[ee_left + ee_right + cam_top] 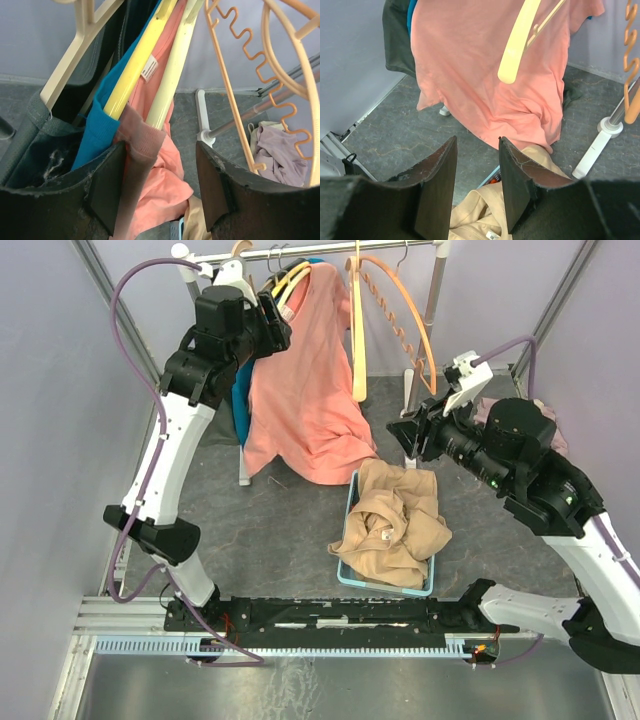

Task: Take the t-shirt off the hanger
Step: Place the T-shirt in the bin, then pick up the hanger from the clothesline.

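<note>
T-shirt [305, 390], salmon pink, hangs on a pale yellow hanger [172, 70] from the rack [330, 252] along the far edge of the counter. Its long axis runs straight down and its hem trails toward the basket [345, 530]. The left gripper [161, 170] is much the nearer. It sits up at the collar with its jaws wide, straddling the collar band and the lower end of the hanger arm, and the fabric lies against one jaw. The wrist view shows no pinch yet. The right gripper [477, 165] hovers high above the tan garment [395, 525] in the basket, with its jaws partly apart and empty. It points at the hem, well short of it. In my judgement, the coming move depends on the left jaws taking cloth alone, not the hanger.
</note>
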Tool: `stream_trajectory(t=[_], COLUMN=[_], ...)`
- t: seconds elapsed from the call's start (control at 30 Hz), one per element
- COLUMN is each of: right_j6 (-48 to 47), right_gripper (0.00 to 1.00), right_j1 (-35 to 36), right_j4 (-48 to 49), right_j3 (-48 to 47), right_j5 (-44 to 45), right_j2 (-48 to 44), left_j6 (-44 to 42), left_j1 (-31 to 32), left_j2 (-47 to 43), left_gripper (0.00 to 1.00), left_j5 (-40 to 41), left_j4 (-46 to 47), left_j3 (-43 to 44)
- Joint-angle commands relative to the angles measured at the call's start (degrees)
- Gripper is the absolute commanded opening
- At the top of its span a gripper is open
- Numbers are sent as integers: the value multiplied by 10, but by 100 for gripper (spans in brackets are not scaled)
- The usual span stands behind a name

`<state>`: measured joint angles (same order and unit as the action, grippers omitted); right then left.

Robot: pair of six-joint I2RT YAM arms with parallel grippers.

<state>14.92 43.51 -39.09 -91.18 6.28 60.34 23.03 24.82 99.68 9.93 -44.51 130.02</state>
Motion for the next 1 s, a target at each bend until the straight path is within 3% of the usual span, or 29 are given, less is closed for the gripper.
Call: stream_trajectory(t=[0.0, 0.27, 0.97], right_j6=[6, 1, -10], right_gripper=[46, 46, 47], right_j1=[2, 2, 2], right_j4=[42, 46, 51], right_j3=[-14, 3, -2], right_j5=[14, 7, -25], right_j2=[-21, -38, -32], left_j6=[-22, -1, 5], left_j1=[-2, -3, -4], left_j2=[-37, -58, 35], left_gripper=[63, 62, 62], left_j5=[27, -37, 7], left_j4=[18, 79, 77], left_j3=[-15, -17, 79])
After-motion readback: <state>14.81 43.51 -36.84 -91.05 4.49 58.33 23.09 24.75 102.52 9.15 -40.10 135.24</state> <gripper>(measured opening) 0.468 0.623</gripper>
